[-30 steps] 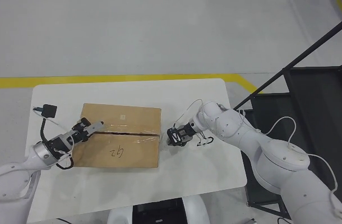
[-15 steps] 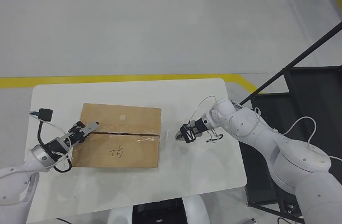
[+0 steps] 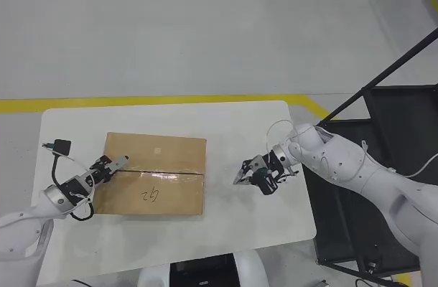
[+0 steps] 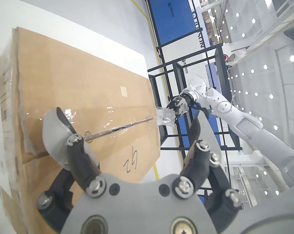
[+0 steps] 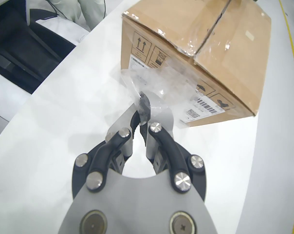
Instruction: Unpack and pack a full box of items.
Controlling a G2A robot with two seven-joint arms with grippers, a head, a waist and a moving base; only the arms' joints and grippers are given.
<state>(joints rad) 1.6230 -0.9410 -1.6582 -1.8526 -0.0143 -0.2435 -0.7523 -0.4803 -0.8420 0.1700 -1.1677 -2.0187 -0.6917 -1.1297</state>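
Top, left wrist and right wrist views of a closed cardboard box (image 3: 156, 173) lying on the white desk (image 3: 240, 129), toward the desk's left half. A taped seam (image 3: 161, 171) runs lengthwise across the box top, with loose, wrinkled film along it, and a handwritten number sits on the flap nearer the robot. The left gripper (image 3: 113, 162) is at the left end of the box, over the seam. In the left wrist view its jaws stand wide apart (image 4: 127, 122): one finger (image 4: 55, 120) lies over the box top beside the seam, the other (image 4: 200, 127) is beyond the box edge, and they grip nothing. The right gripper (image 3: 240, 179) is above the bare desk, just off the right end of the box and apart from it. Its jaws are closed (image 5: 143, 102) on a crumpled piece of clear tape (image 5: 161, 83), which spreads from the fingertips toward the labelled end face of the box. Whether this tape is attached to the box cannot be told.
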